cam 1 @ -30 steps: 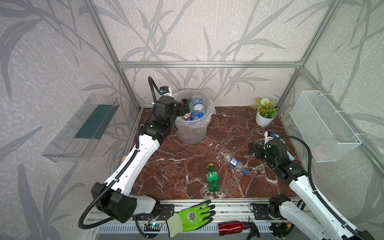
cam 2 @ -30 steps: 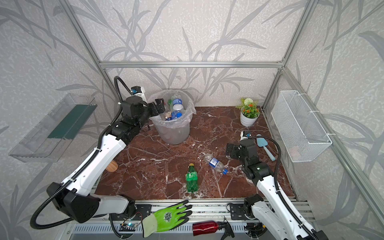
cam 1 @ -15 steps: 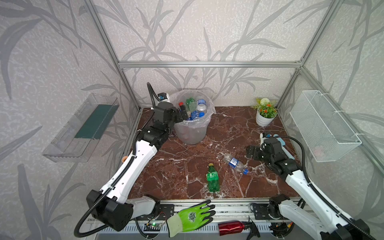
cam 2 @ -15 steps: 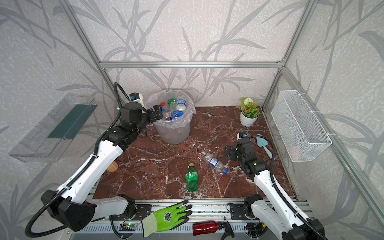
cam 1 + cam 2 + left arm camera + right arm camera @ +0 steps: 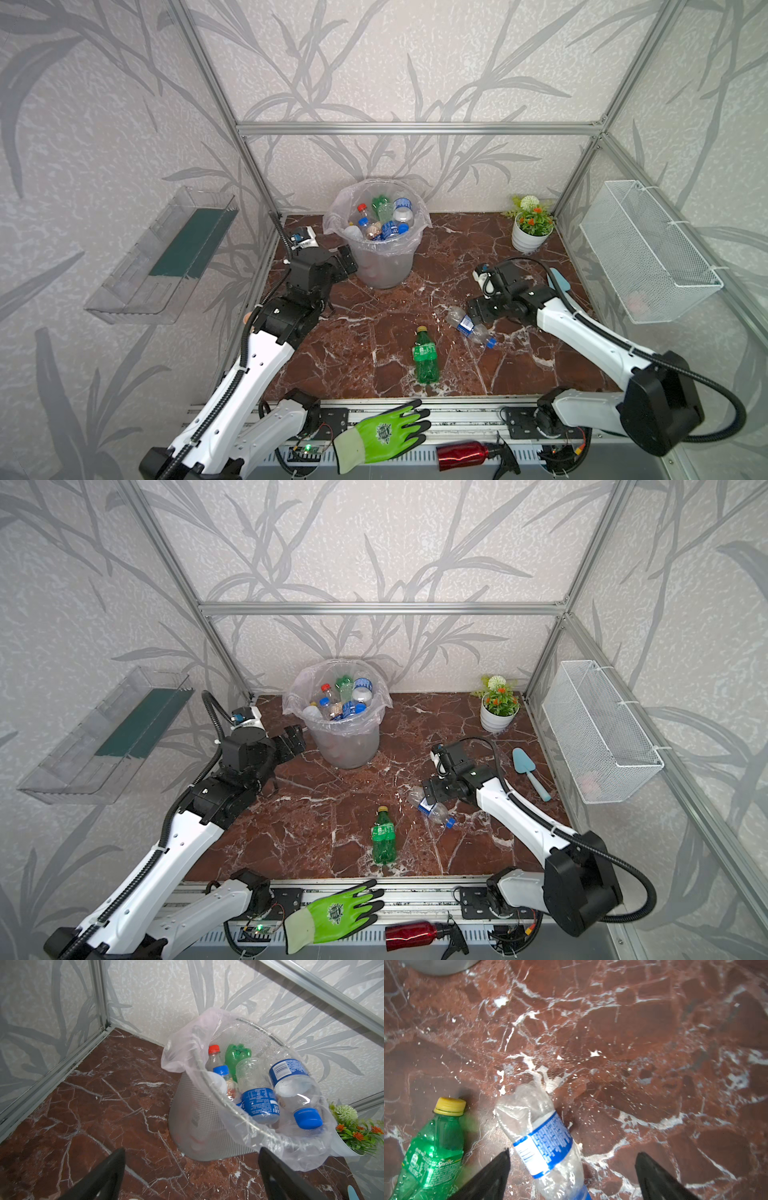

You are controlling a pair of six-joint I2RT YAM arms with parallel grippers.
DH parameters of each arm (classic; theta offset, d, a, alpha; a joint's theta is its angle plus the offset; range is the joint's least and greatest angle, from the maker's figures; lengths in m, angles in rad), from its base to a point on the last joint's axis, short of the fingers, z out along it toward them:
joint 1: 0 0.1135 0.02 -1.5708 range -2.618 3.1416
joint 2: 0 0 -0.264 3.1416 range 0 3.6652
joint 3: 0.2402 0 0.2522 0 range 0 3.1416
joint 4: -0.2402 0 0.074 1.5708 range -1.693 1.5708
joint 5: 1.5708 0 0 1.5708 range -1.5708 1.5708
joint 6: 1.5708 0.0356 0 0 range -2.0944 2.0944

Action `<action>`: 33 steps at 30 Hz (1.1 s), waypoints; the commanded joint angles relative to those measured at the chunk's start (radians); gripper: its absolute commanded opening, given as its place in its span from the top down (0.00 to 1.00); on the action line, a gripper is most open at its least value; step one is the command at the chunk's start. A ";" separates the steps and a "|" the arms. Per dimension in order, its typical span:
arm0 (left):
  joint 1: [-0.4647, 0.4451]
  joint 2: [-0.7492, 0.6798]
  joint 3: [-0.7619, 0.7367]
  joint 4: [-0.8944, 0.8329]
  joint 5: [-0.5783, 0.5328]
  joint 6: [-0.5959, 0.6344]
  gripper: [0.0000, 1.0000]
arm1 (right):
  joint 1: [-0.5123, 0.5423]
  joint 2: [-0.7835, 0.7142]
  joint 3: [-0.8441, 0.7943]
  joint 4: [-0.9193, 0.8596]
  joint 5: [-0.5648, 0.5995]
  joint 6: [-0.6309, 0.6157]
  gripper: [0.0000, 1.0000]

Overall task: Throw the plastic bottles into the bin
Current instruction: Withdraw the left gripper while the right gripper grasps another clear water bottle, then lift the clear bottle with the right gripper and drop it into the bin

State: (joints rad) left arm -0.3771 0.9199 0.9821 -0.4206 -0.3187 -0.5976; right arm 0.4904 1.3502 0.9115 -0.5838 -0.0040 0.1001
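The bin [image 5: 380, 266] [image 5: 345, 750] [image 5: 207, 1126], grey with a thin bag liner, stands at the back and holds several plastic bottles [image 5: 384, 220] [image 5: 257, 1101]. My left gripper [image 5: 347, 262] [image 5: 293, 742] [image 5: 191, 1153] hangs open and empty, beside the bin's left wall. Two bottles lie on the marble floor: a crushed clear one with a blue label [image 5: 467, 326] [image 5: 430, 808] [image 5: 542, 1138] and a green one with a yellow cap [image 5: 424, 357] [image 5: 383, 837] [image 5: 431, 1151]. My right gripper [image 5: 478, 309] [image 5: 432, 789] [image 5: 572, 1155] is open, its jaws still above the clear bottle.
A potted plant [image 5: 530, 232] stands at the back right and a blue trowel [image 5: 530, 775] lies by the right arm. A white wire basket [image 5: 648, 253] hangs on the right wall, a clear tray [image 5: 162, 257] on the left. A green glove [image 5: 386, 432] and a red spray bottle [image 5: 465, 453] rest on the front rail.
My left gripper has come down and back from over the bin's rim to its left side. My right gripper has moved left and down over the clear bottle.
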 commanded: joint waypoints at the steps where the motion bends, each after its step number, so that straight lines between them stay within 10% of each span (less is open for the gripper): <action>1: 0.002 -0.043 -0.037 -0.056 -0.046 -0.066 0.01 | 0.049 0.089 0.070 -0.110 0.015 -0.101 0.06; 19: 0.003 -0.168 -0.106 -0.154 -0.168 -0.068 0.01 | 0.152 0.422 0.233 -0.218 0.048 -0.199 0.42; 33: 0.015 -0.161 -0.142 -0.187 -0.197 -0.093 0.01 | 0.067 -0.082 0.244 -0.028 0.030 -0.040 0.64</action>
State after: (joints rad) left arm -0.3698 0.7540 0.8570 -0.5758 -0.4816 -0.6662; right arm 0.5980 1.3811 1.1316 -0.7021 0.0566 -0.0040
